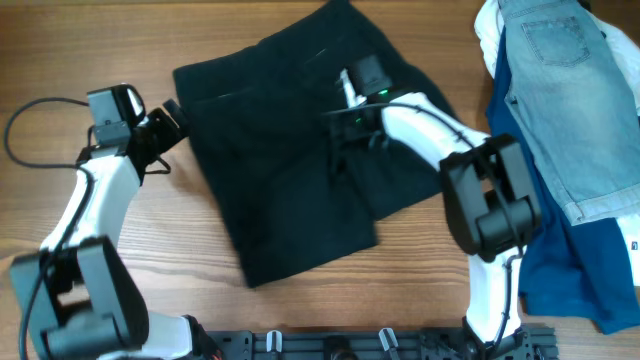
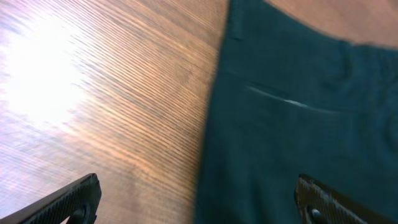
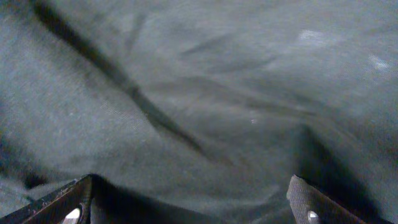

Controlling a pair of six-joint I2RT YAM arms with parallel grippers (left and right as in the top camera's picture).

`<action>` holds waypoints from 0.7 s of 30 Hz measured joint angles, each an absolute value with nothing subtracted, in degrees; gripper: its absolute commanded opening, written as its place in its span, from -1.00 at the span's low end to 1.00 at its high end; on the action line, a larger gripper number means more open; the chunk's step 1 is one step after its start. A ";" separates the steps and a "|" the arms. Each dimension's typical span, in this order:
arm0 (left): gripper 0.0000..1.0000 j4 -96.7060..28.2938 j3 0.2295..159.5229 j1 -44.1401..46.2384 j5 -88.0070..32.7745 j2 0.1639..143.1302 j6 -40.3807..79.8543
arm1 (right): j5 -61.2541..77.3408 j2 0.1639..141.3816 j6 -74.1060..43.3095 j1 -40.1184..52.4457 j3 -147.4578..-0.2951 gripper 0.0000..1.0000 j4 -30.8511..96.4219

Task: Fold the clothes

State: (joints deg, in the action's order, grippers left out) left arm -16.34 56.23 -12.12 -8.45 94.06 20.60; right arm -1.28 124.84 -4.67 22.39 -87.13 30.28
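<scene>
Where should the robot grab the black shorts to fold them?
I'd pinch the left edge of the black shorts, coming from the table side with the left gripper. The cloth lies flat there, and its open fingers straddle that edge.

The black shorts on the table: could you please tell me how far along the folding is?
Done: the plain black fabric shorts lie spread on the wooden table, no finished fold visible. In hand: the left gripper hovers open at their edge, the right gripper open over their middle. Left: grasping and apparently all folding.
</scene>
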 measured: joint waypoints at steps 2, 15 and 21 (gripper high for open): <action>1.00 -14.39 56.21 -11.18 -8.84 97.01 19.33 | -1.19 125.05 -2.04 18.85 -87.15 0.99 29.65; 0.99 0.58 64.97 -7.16 -9.52 105.47 17.82 | 8.58 113.71 3.66 14.81 -94.24 0.99 44.73; 0.99 -7.53 80.49 -3.60 -9.93 120.44 11.16 | 6.94 99.02 2.44 14.81 -97.27 0.99 46.15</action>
State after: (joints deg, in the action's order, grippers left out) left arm -7.53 80.49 -3.60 -9.93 120.44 11.16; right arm 6.94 99.02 2.44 14.81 -97.27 46.15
